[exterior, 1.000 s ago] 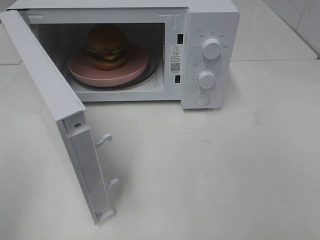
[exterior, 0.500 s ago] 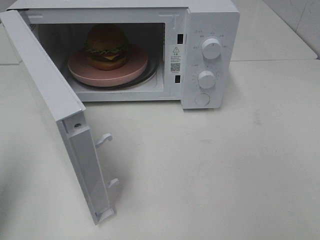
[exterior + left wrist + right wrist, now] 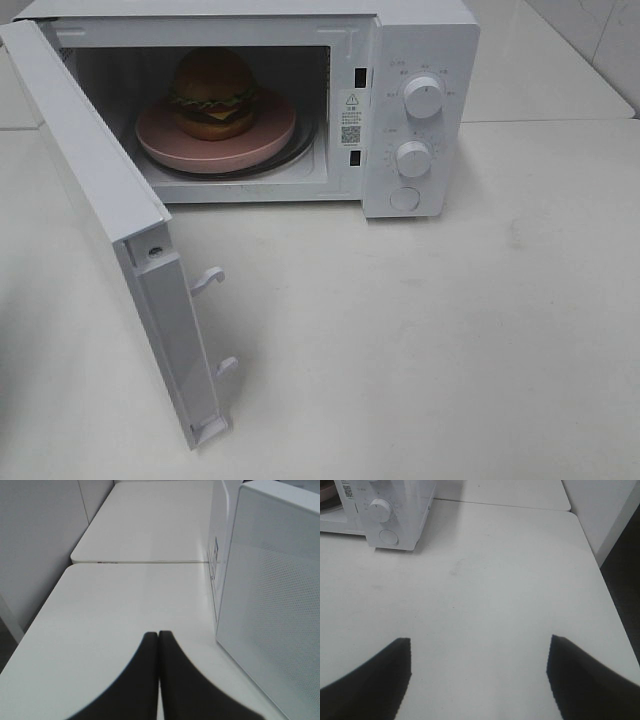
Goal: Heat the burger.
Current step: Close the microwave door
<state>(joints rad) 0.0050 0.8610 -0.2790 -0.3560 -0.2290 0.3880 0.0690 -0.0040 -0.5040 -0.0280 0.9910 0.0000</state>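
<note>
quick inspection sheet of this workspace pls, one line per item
surface: white table, faint smudges
job's things: burger on pink plate inside the microwave; door wide open
clutter: nothing seen
grippers: left gripper shut, empty, over the table beside the microwave; right gripper open, empty, above the table
cables: nothing seen
surroundings: tiled wall behind the table

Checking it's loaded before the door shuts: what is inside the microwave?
The burger sits on a pink plate resting on a glass turntable. The plate hides most of the turntable, and the burger covers the plate's middle.
</note>
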